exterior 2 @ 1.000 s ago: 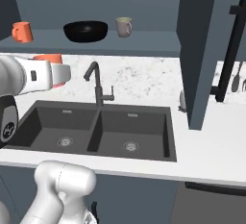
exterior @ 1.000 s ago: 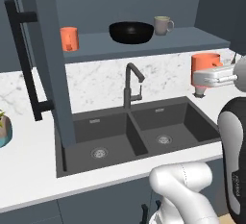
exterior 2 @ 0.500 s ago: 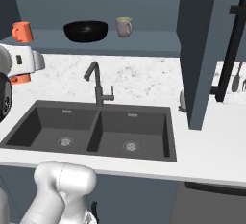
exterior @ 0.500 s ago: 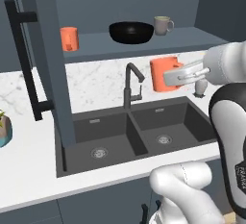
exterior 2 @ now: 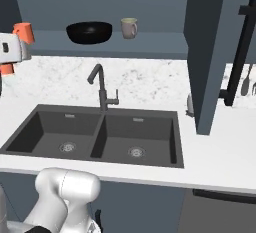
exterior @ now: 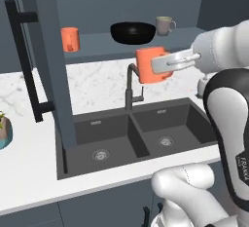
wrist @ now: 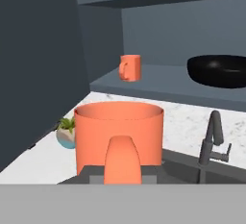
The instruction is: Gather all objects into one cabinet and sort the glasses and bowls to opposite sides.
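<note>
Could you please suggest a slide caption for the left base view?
The hand carries a large orange vessel above the faucet toward the open cabinet shelf.

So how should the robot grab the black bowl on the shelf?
Pinch the black bowl by its front rim, coming from the open front of the shelf. It is wide and shallow, too broad to span, and the mug stands close on one side.

You have open shelf room mid-frame between the small orange cup (exterior: pixel 70 39) and the wide glossy black bowl (exterior: pixel 133 31); the dark curved faucet (exterior: pixel 132 87) rises just below.
</note>
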Motion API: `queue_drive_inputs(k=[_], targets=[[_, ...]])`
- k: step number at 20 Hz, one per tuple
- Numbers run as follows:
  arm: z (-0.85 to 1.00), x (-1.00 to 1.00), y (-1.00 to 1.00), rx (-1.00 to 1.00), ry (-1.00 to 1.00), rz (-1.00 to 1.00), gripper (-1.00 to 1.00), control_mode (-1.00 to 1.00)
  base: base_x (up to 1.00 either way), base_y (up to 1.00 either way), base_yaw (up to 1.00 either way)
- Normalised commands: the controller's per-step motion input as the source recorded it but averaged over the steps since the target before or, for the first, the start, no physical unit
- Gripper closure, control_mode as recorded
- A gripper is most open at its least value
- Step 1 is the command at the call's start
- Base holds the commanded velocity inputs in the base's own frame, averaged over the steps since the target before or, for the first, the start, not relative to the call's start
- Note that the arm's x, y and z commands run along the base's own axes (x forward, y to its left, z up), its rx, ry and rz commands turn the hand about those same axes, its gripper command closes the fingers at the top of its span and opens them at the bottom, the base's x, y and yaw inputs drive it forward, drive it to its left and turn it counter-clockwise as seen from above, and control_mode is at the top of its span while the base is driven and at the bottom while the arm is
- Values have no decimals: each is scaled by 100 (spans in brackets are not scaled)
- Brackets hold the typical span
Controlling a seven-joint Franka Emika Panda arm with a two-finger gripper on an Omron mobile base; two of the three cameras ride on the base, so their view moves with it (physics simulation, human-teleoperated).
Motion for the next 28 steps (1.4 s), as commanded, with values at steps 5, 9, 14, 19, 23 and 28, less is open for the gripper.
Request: queue_drive_inputs(k=[5, 9, 14, 19, 23, 28], targets=[[0, 37, 14, 8, -12, 0, 100, -100, 0, 0, 0], [1, 51, 8, 9, -9, 0, 100, -100, 0, 0, 0], [4, 74, 40, 1, 1, 0, 100, -100, 0, 0, 0], [2, 61, 40, 0, 2, 1, 100, -100, 0, 0, 0], [0, 47, 34, 0, 0, 0, 100, -100, 0, 0, 0], [0, 5, 21, 0, 1, 2, 100, -100, 0, 0, 0]])
